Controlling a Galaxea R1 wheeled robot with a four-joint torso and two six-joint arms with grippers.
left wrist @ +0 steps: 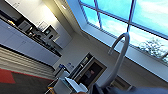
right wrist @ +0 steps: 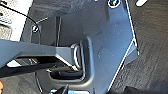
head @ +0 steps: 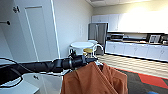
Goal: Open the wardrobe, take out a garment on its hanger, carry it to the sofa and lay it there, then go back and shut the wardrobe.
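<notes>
The orange garment (head: 95, 80) hangs low in the middle of the head view, draped from a white hanger (head: 98, 48). My left gripper (head: 88, 61) reaches in from the left on a dark arm and is shut on the hanger at the garment's collar. In the left wrist view the hanger's white hook (left wrist: 119, 58) curves up against the windows. The wardrobe (head: 37, 32) stands close on the left, a white panelled door swung open and a black-tipped hook (head: 8, 22) on its inner wall.
A round white table (head: 82, 45) with a white chair with a yellow seat stands ahead. Behind it are a steel fridge (head: 98, 33) and a long white kitchen counter (head: 136, 48). Dark carpet with a red patch (head: 153, 80) lies to the right. A low white panel (head: 47, 81) sits under my arm.
</notes>
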